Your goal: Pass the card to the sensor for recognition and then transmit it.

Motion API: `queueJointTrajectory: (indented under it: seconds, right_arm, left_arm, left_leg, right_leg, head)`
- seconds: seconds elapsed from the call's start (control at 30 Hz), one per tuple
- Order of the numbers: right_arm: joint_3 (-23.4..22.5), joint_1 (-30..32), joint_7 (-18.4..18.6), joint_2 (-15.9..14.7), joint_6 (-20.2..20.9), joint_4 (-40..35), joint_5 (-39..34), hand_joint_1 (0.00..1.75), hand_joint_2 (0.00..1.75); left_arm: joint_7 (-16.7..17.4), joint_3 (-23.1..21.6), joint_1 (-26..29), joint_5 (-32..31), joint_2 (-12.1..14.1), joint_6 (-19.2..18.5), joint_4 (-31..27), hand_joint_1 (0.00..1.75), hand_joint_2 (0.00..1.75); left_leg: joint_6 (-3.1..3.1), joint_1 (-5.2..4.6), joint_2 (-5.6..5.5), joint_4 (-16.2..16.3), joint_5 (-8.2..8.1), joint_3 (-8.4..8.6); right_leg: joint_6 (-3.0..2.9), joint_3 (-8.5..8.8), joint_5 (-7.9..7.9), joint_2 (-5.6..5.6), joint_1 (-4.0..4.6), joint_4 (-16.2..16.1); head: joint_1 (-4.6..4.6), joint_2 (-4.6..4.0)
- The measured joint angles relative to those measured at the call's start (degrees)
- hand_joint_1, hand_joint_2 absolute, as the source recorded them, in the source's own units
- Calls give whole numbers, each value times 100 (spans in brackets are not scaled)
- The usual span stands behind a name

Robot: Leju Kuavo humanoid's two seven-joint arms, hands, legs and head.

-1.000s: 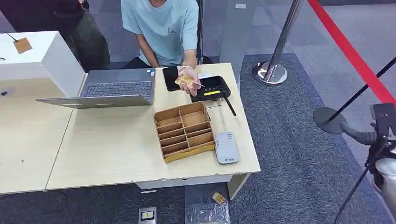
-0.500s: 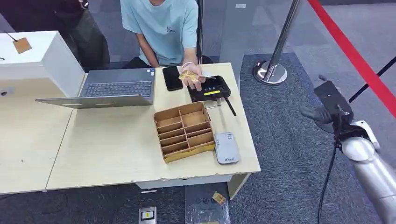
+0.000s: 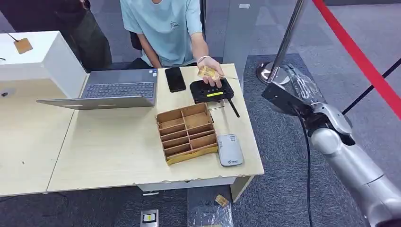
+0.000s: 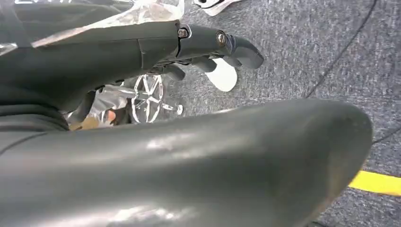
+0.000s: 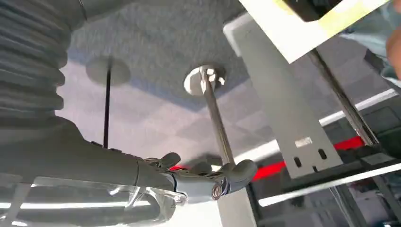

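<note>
- Right arm (image 3: 350, 161) reaches up from the lower right in head view, silver forearm angled toward the table's (image 3: 118, 142) right edge. The right hand (image 3: 295, 97) is off the table, over grey carpet near the chrome post base (image 3: 274, 73).
- Right hand pose: fingers extended fwd w/ gaps between them in right wrist view (image 5: 203, 177), nothing in them. A clear plastic wrap sits over the hand's back.
- Left hand (image 4: 189, 45) in left wrist view: dark fingers curled loosely, thumb big in the foreground. Can't tell if it holds anything (view is mostly hand and carpet).
- Containers: wooden divided tray (image 3: 187, 132) at mid-table; compartments look bare as far as head view shows. White device (image 3: 230, 150) lies just beside the tray's right side, near the front edge.
- Card (image 3: 206, 72): tan, pinched in a person's hand (image 3: 211, 73) (light blue shirt, seated behind the table), held just above the black sensor unit (image 3: 211, 90), which has a yellow strip.
- Black phone (image 3: 175, 78) lies left of the sensor; open laptop (image 3: 111, 90) further left.
</note>
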Motion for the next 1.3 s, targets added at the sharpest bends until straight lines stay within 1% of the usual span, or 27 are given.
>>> queueJointTrajectory:
  seconds: [0.07,0.1,0.13,0.17,0.33,0.47,0.57,0.73,0.77,0.8,0.83,0.9,1.07,1.2,1.3]
  right_arm:
    - [168,-177,48,74,114,17,352,0,175]
    - [249,-259,63,113,166,33,508,0,0]
    - [336,-340,74,153,216,52,659,0,0]
    - [435,-442,79,199,267,88,804,0,175]
    - [772,-805,81,442,483,278,1550,0,175]
    - [1108,-1139,41,752,599,531,2014,0,175]
    - [1202,-1193,24,854,603,588,2146,0,175]
    - [1560,-1490,-66,1274,596,929,2436,0,175]
    - [1617,-1518,-83,1340,588,984,2487,3,175]
    - [1657,-1521,-114,1375,575,1012,2515,35,175]
    - [1683,-1521,-118,1401,562,1031,2517,155,175]
    - [1740,-1554,-164,1510,531,1139,2517,175,175]
    - [1890,-1563,-284,1646,407,1322,2515,175,175]
    - [2002,-1563,-389,1724,148,1456,2491,175,175]
    - [2056,-1561,-413,1755,46,1501,2497,175,175]
  left_arm:
    - [-28,-48,-3,-31,0,-24,0,0,0]
    - [-39,-81,-11,-52,0,-44,0,0,0]
    - [-50,-111,-17,-65,0,-50,0,0,0]
    - [-59,-140,-17,-81,0,-57,2,0,0]
    - [-76,-240,-19,-160,0,-105,2,0,0]
    - [-127,-328,-43,-210,0,-133,2,0,0]
    - [-135,-363,-25,-232,-2,-136,2,0,0]
    - [-170,-453,-55,-275,11,-136,9,0,0]
    - [-175,-468,-57,-284,11,-138,9,0,0]
    - [-177,-476,-56,-288,9,-144,9,0,0]
    - [-177,-485,-49,-288,9,-149,9,0,0]
    - [-179,-516,-33,-288,13,-149,11,0,0]
    - [-199,-555,-41,-288,20,-149,15,0,0]
    - [-221,-597,-41,-295,28,-151,20,0,0]
    - [-232,-625,-41,-302,33,-151,37,0,0]
  left_leg:
    - [0,0,5,0,0,1]
    - [0,0,4,0,0,0]
    - [0,0,1,0,0,-2]
    - [0,0,0,0,0,-2]
    - [-1,3,1,-1,0,-6]
    - [-1,5,7,2,1,1]
    - [-1,7,-11,0,1,-11]
    - [-2,7,8,0,1,-4]
    - [-2,8,4,2,1,-1]
    - [-2,10,-3,2,2,-2]
    - [-2,10,-8,1,2,-7]
    - [-3,9,-3,1,1,-7]
    - [-3,8,0,1,1,-3]
    - [-3,8,0,1,1,-2]
    - [-3,8,0,2,1,-1]
  right_leg:
    - [0,-1,0,2,0,0]
    - [0,-1,0,2,0,0]
    - [0,-1,0,1,0,0]
    - [0,-2,0,1,0,0]
    - [0,-2,0,1,3,1]
    - [0,-9,0,3,4,0]
    - [0,0,-1,-18,7,1]
    - [-1,-7,0,0,7,1]
    - [-1,-9,0,-2,7,1]
    - [-1,-6,-1,-7,8,0]
    - [-1,-3,-1,-15,8,1]
    - [-1,-5,-1,-9,8,1]
    - [-1,-5,0,-4,8,-2]
    - [-1,-6,0,-4,7,-2]
    - [-1,-6,0,-4,7,-2]
  head:
    - [-2,0]
    - [-4,0]
    - [-2,0]
    - [0,0]
    - [0,0]
    - [-4,0]
    - [2,0]
    - [-4,0]
    - [-2,0]
    - [-4,0]
    - [2,0]
    - [0,0]
    - [0,0]
    - [0,0]
    - [-2,0]
